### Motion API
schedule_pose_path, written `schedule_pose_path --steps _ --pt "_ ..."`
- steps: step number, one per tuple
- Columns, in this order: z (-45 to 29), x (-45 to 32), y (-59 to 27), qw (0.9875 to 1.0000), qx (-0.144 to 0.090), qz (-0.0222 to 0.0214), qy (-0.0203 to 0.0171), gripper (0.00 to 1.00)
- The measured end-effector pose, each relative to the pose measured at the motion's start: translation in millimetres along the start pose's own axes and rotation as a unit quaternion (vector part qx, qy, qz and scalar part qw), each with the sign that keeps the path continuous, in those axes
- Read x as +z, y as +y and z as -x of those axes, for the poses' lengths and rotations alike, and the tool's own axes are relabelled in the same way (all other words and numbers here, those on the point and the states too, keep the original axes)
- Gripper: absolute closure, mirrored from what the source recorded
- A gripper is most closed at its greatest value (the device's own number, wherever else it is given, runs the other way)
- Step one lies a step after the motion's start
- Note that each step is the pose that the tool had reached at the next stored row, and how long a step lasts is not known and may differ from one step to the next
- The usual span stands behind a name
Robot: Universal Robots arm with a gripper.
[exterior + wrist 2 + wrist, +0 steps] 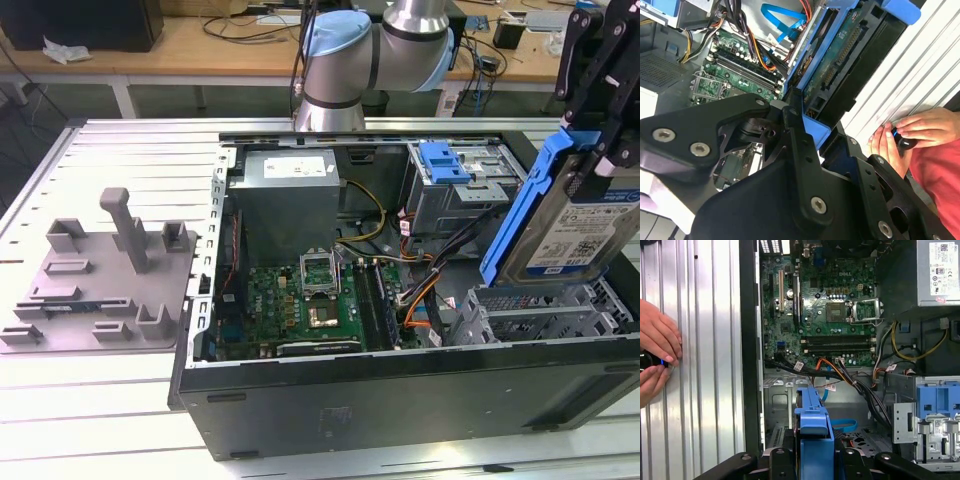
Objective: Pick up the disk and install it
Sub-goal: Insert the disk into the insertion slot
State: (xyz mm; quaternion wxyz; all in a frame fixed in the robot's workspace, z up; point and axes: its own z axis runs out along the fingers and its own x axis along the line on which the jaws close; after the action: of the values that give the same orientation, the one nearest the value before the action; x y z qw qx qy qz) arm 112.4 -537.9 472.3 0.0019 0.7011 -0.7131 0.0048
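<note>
My gripper (592, 160) is shut on the disk (575, 225), a silver hard drive with a blue-and-white label and blue rails. It hangs steeply tilted at the exterior view's right, above the perforated metal drive cage (540, 320) at the near right of the open computer case (400, 400). The second wrist view shows the disk's (840, 55) circuit-board side between the black fingers (795, 125). In the first wrist view the disk (814, 425) is edge-on, blue rail toward the camera, over the case's bay area.
Inside the case lie the green motherboard (300, 300), the grey power-supply box (290, 200), loose cables (420, 290) and a blue latch piece (445, 160) on the rear cage. A grey fixture (100, 280) sits left. A person's hands (655, 360) rest on the slatted table beside the case.
</note>
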Motion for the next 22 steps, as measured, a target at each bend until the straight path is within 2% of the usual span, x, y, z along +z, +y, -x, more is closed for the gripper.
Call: schedule_pose_path --steps 10,17,22 --pt "0.0 1.1 -1.6 1.0000 0.002 0.0000 -0.0001 0.63" --pt "-0.4 4.8 -1.9 1.0000 0.002 0.0000 0.0000 0.63" --pt "-0.6 6.4 -2.7 1.0000 -0.007 -0.0001 -0.0001 0.63"
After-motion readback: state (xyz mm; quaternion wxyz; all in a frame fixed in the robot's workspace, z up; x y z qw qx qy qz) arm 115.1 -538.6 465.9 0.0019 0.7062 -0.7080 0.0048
